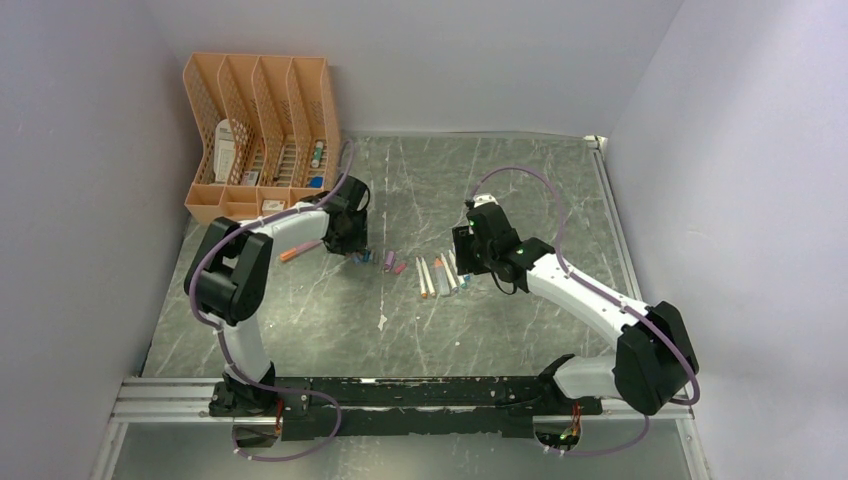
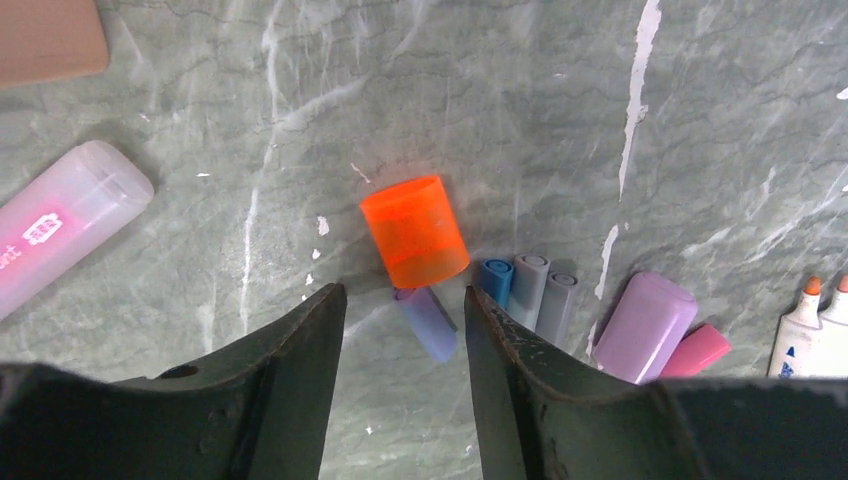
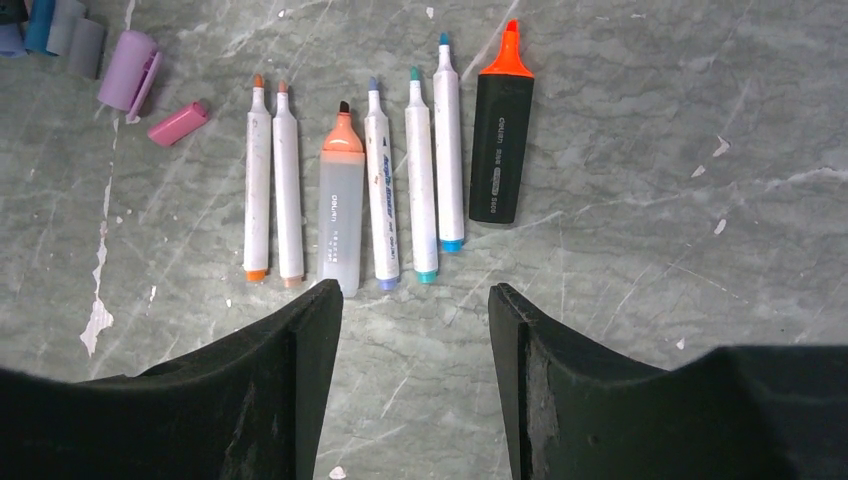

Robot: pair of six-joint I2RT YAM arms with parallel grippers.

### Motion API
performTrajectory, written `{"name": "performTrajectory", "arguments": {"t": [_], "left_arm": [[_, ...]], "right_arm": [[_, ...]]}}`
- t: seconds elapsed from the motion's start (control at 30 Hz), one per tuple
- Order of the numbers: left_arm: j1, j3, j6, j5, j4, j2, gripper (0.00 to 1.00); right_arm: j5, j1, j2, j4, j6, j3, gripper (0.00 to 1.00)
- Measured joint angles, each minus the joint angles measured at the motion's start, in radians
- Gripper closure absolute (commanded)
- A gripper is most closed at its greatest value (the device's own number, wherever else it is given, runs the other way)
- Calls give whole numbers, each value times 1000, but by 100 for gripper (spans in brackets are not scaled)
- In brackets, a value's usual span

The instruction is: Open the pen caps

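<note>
The left tool, open, sits just behind the orange plastic cap; the right tool, open, faces the uncapped pen row. Free grey marbled table flanks both, pale walls beyond.

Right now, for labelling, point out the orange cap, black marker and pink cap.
orange cap [image 2: 414, 232]: left wrist view, its side.
black marker [image 3: 500, 150]: right wrist view, its body.
pink cap [image 3: 178, 123]: right wrist view, middle.

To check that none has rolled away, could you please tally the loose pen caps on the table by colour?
Orange cap: 1
Blue cap: 1
Grey caps: 2
Purple caps: 2
Pink cap: 1
Total: 7
</note>
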Motion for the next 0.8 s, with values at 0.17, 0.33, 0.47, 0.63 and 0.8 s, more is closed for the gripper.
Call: {"name": "performTrajectory", "arguments": {"t": [0.17,0.33,0.47,0.63,0.8], "left_arm": [[-1,11,-4,-16,-47,-48,4],[0,46,-24,-71,-85,-149,1],[20,56,-76,-117,-93,-204,1],[100,3,-200,-138,-98,-239,1],[159,-60,-399,-164,-158,-260,1]], "right_arm": [[-3,0,-11,0,0,0,44],[-9,0,-19,7,-2,-16,44],[-16,0,-22,8,-3,-16,44],[-26,0,-33,11,-10,-19,44],[-31,0,-38,16,-16,-28,44]]}}
